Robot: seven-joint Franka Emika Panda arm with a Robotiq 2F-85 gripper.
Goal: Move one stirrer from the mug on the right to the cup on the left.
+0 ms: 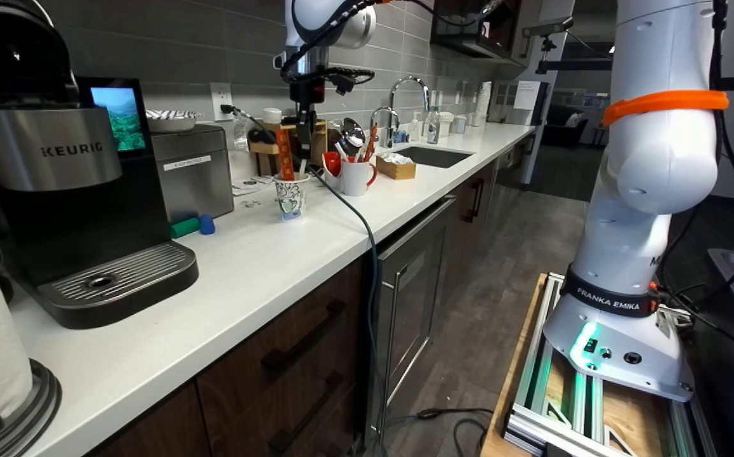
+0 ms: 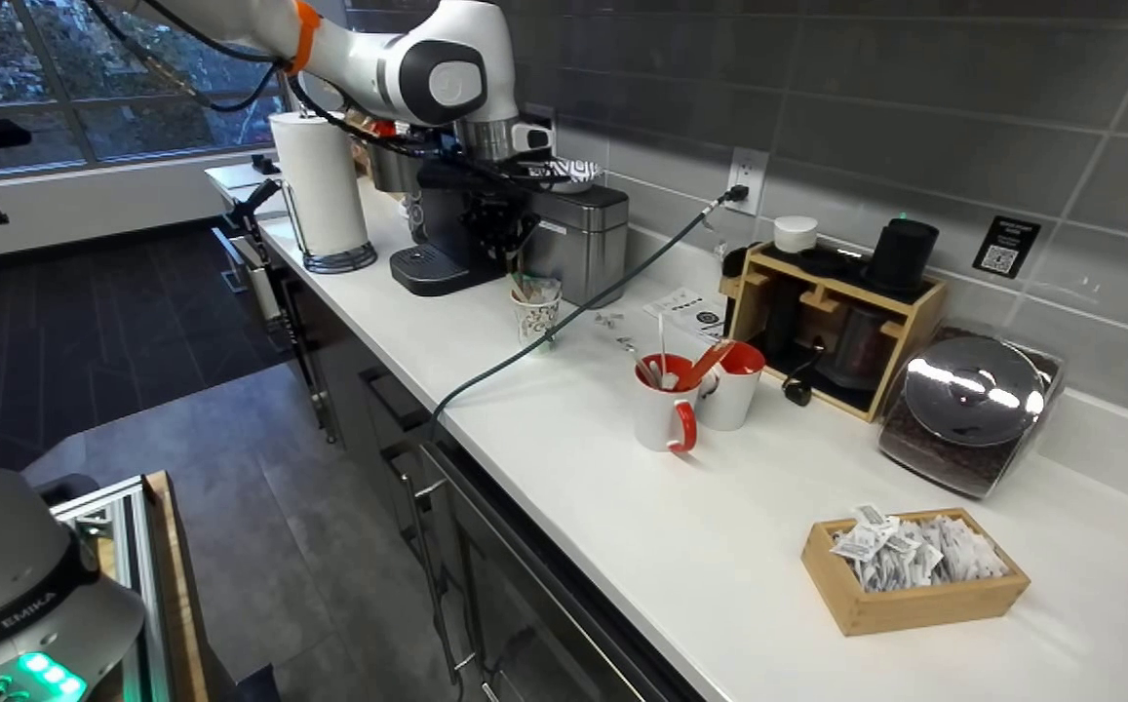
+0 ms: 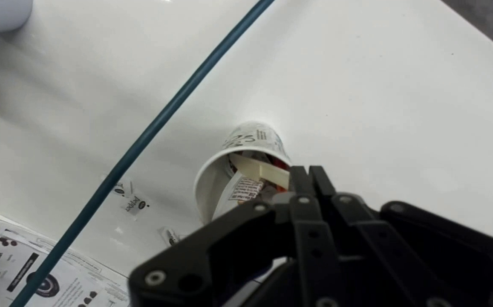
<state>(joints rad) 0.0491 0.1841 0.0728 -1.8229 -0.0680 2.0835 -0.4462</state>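
Stirrer [image 3: 249,166] in cup [image 3: 207,186], just below gripper [image 3: 308,172]

A kitchen, with the look of an office coffee corner

A white counter [image 1: 246,273] holds a Keurig coffee machine [image 1: 78,149], a labelled metal bin [image 1: 198,190] and a wooden box [image 2: 934,602] of packets [image 2: 914,556]; a sink [image 1: 438,157] with a curved tap [image 1: 408,79] is set into it, and a QR-code notice [image 2: 1007,247] is on the grey tiled wall [image 2: 866,127].

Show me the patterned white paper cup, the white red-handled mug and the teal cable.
Patterned white paper cup [image 1: 291,195]: in an exterior view, on its outer wall.
White red-handled mug [image 2: 659,416]: in an exterior view, on its white body.
Teal cable [image 3: 148,137]: wrist view, on its midsection.
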